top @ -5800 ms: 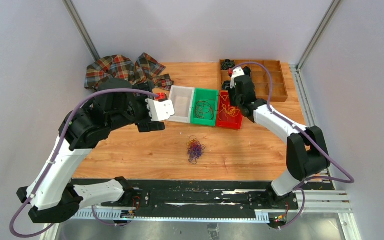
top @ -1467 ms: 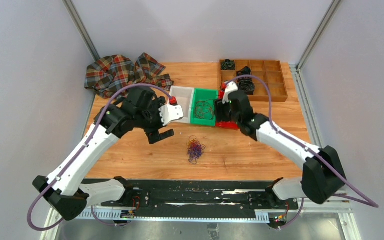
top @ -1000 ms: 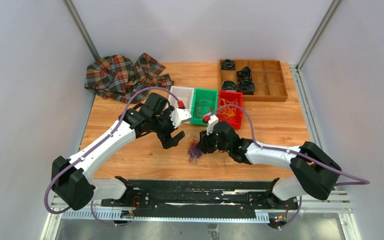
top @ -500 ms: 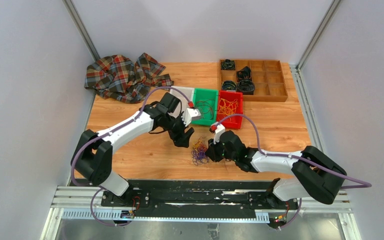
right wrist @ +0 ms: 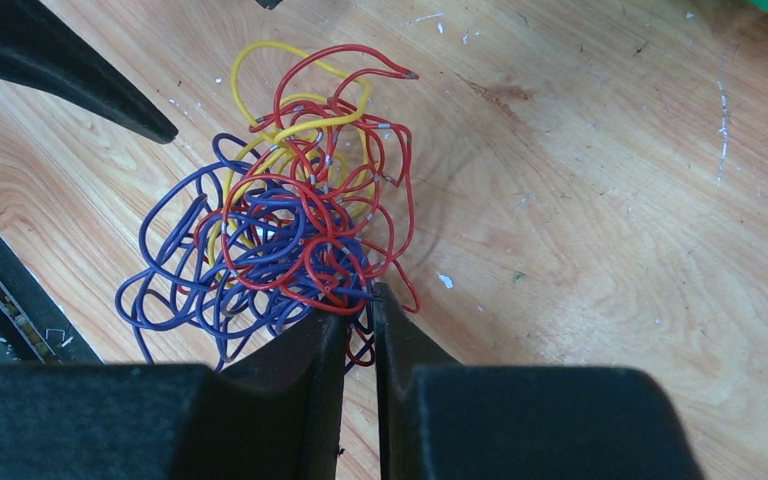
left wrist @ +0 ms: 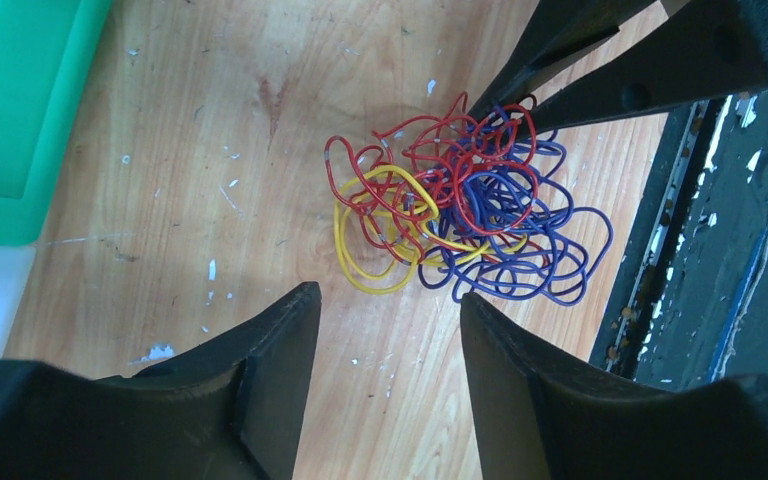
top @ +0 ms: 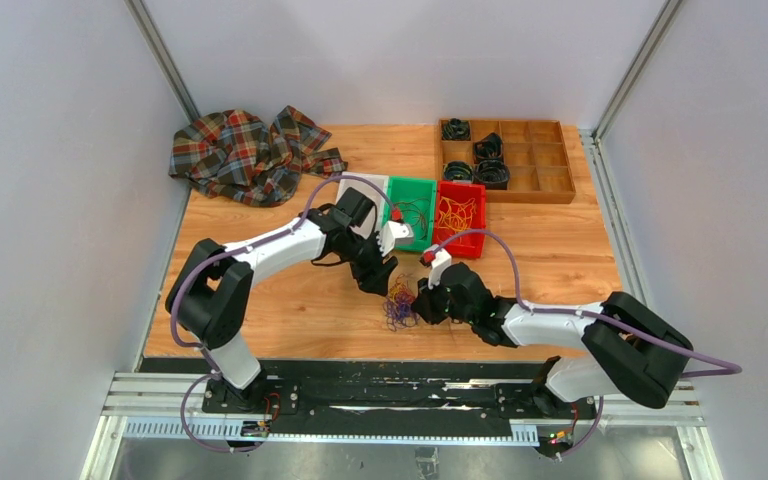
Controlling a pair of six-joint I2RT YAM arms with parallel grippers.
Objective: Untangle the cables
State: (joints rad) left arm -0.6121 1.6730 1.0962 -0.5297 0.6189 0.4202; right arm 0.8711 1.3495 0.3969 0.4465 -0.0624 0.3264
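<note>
L claw [left wrist: 388, 298] hangs over the tangle [left wrist: 465, 205], jaws roughly half apart, nothing in them. The tangle is red, purple and yellow wires all knotted up. It sits on the worktop [top: 290, 300] near the front edge, btwn both arms. R claw [right wrist: 360, 300] is in at its right side, nearly closed, pinching what looks like a red strand. Further back, green bin [top: 415, 182] has a dark cable [top: 408, 215], red bin [top: 460, 185] has yellow-orange cables [top: 457, 215]. So some's sorted, I reckon; this last knot's not yet pulled apart.
</note>
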